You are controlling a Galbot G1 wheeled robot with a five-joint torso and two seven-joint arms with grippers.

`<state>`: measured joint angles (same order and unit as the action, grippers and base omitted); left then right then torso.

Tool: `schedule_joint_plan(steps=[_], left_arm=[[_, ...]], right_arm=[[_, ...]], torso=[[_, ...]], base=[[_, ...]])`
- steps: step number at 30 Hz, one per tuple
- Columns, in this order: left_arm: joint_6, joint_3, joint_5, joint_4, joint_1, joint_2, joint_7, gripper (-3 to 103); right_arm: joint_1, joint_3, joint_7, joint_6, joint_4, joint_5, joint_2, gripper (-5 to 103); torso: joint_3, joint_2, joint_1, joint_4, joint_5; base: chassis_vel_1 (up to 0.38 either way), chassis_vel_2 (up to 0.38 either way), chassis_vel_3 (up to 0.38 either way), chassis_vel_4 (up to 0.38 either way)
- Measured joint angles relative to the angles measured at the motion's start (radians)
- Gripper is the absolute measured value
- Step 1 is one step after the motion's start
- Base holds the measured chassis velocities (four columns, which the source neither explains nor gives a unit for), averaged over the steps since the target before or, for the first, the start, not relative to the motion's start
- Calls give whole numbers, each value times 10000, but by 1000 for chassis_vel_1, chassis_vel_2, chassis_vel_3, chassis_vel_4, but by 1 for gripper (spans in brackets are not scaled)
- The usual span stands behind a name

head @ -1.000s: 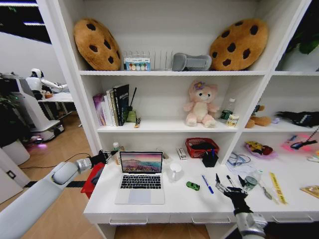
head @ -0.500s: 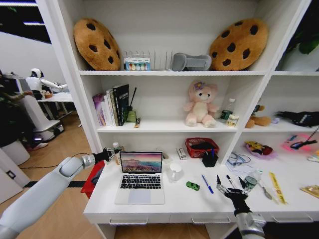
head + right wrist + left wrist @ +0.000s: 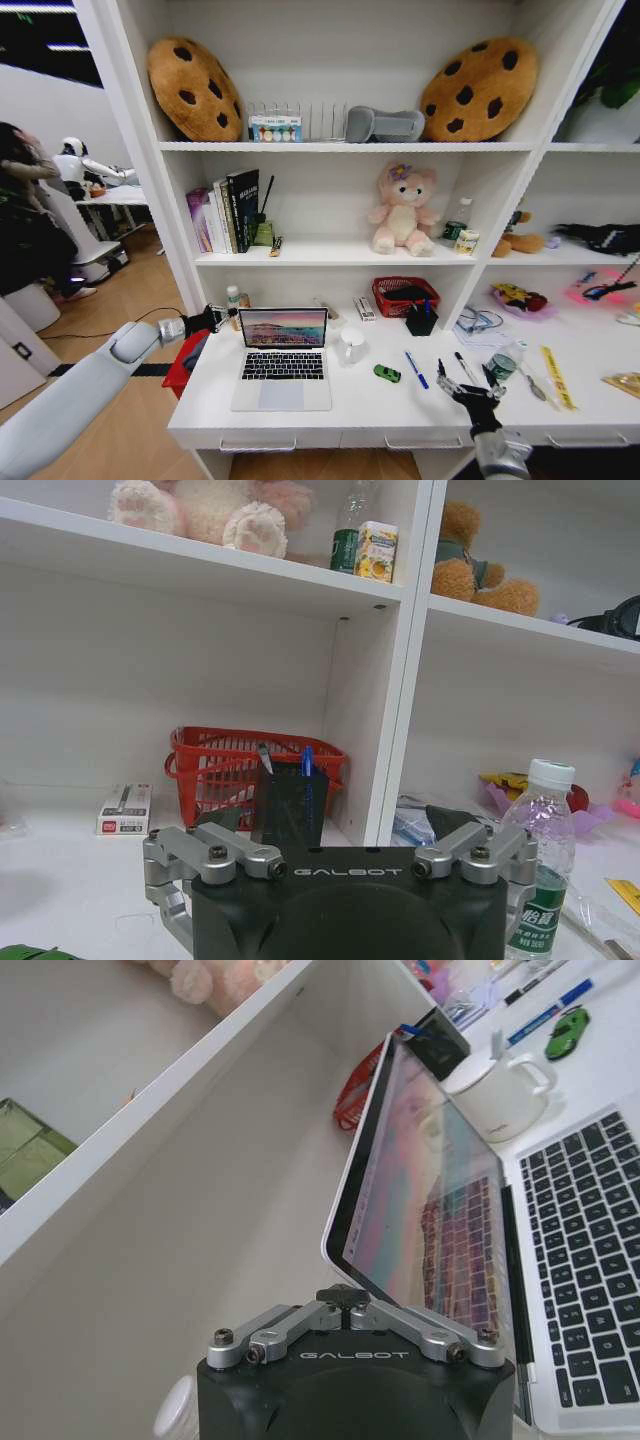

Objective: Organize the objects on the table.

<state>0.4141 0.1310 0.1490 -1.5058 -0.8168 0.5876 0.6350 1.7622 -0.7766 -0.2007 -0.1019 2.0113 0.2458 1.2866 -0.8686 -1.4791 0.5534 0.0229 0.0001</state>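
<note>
The silver laptop (image 3: pixel 283 362) (image 3: pixel 560 1290) stands open on the left of the white table (image 3: pixel 380 408). My left gripper (image 3: pixel 216 318) (image 3: pixel 342 1296) hovers shut at the left edge of its raised lid; whether it touches the lid I cannot tell. To the laptop's right lie a tiny green toy car (image 3: pixel 387 373) (image 3: pixel 567 1028), a blue pen (image 3: pixel 416 369) (image 3: pixel 548 1012) and a black pen (image 3: pixel 465 367). A clear plastic bottle with a green label (image 3: pixel 503 362) (image 3: pixel 545 880) stands by my right gripper (image 3: pixel 467 383) (image 3: pixel 340 852), which hangs open and empty near the table's front edge.
A white mug (image 3: pixel 351 345) (image 3: pixel 495 1090) stands just right of the laptop's lid. Behind it are a black pen holder (image 3: pixel 421 320) (image 3: pixel 288 805) and a red basket (image 3: pixel 405 296) (image 3: pixel 215 770) under the shelf. A shelf upright (image 3: pixel 462 280) divides the table's back.
The laptop lid's top edge sits slightly lower than a second ago, with my left gripper shifted a little beside it. My right gripper has drifted slightly right and toward the front edge.
</note>
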Motion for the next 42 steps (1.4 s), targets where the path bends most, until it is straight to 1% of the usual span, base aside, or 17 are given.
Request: schedule_joint_plan(steps=[5, 7, 12, 19, 21, 22, 24, 25, 27, 28, 30, 34, 35, 37, 38, 40, 42], left_arm=[[439, 765, -533, -320, -934, -285, 115, 0], [836, 1614, -1025, -527, -1800, -378, 169, 0], [854, 2286, -1236, -625, -2430, -396, 64, 0], [221, 2717, -1058, -466, -2369, -463, -266, 0], [-423, 2832, -710, -705, -1941, -891, -471, 0], [-423, 2832, -710, -705, -1941, -891, -471, 0], [-989, 2107, -592, -1646, -1056, -1528, -486, 0], [-989, 2107, -592, -1646, -1056, -1528, -486, 0], [-1296, 938, -879, -2485, -109, -1748, -259, 0], [-1296, 938, -879, -2485, -109, -1748, -259, 0], [-1320, -29, -1164, -2657, 758, -1764, -32, 0], [-1315, -1320, -1395, -2403, 2233, -1575, 209, 0], [-1315, -1320, -1395, -2403, 2233, -1575, 209, 0], [-1237, -2317, -1544, -1902, 3611, -1201, 500, 0], [-1237, -2317, -1544, -1902, 3611, -1201, 500, 0], [-1115, -3441, -1725, -1382, 4834, -758, 832, 0], [-1089, -3908, -1748, -1190, 5247, -612, 935, 0]], right_arm=[[-25, -15, -38, 51, -25, 9, -23, 100], [-45, 25, -54, 95, -28, 1, -23, 100], [-27, 80, -62, 122, 32, -21, 11, 100], [90, 62, -65, 124, 192, -30, 31, 100], [176, -66, -66, 104, 290, 11, 16, 100], [176, -66, -66, 104, 290, 11, 16, 100], [226, -255, -37, -25, 281, 84, 47, 100], [226, -255, -37, -25, 281, 84, 47, 100], [237, -339, 54, -159, 177, 92, 123, 100], [237, -339, 54, -159, 177, 92, 123, 100], [248, -418, 122, -261, 89, 72, 166, 100], [286, -578, 194, -374, -46, 69, 215, 100], [286, -578, 194, -374, -46, 69, 215, 100], [336, -750, 264, -463, -152, 95, 224, 100], [336, -750, 264, -463, -152, 95, 224, 100], [384, -924, 321, -537, -253, 186, 231, 100], [394, -999, 340, -581, -318, 230, 236, 100]], torso=[[0, -1, 0, -2, -3], [0, 0, -1, -2, -1], [0, 0, -1, -4, 1], [0, 0, -1, -3, -8], [0, 0, -1, 0, 0], [0, 0, -1, 0, 0], [0, -1, 0, 0, 3], [0, -1, 0, 0, 3], [0, 0, 0, 0, -1], [0, 0, 0, 0, -1], [0, 0, -1, -2, -1], [0, 0, -1, -1, 4], [0, 0, -1, -1, 4], [-1, 0, 0, -1, -3], [-1, 0, 0, -1, -3], [-2, 0, 0, 0, -2], [-2, 0, 1, 2, -3]], base=[[0, 0, 0, 0], [0, 0, 0, 0], [0, 0, 0, 0], [0, 0, 0, 0], [0, 0, 0, 0], [0, 0, 0, 0], [0, 0, 0, 0], [0, 0, 0, 0], [0, 0, 0, 0], [0, 0, 0, 0], [0, 0, 0, 0], [0, 0, 0, 0], [0, 0, 0, 0], [0, 0, 0, 0], [0, 0, 0, 0], [0, 0, 0, 0], [0, 0, 0, 0]])
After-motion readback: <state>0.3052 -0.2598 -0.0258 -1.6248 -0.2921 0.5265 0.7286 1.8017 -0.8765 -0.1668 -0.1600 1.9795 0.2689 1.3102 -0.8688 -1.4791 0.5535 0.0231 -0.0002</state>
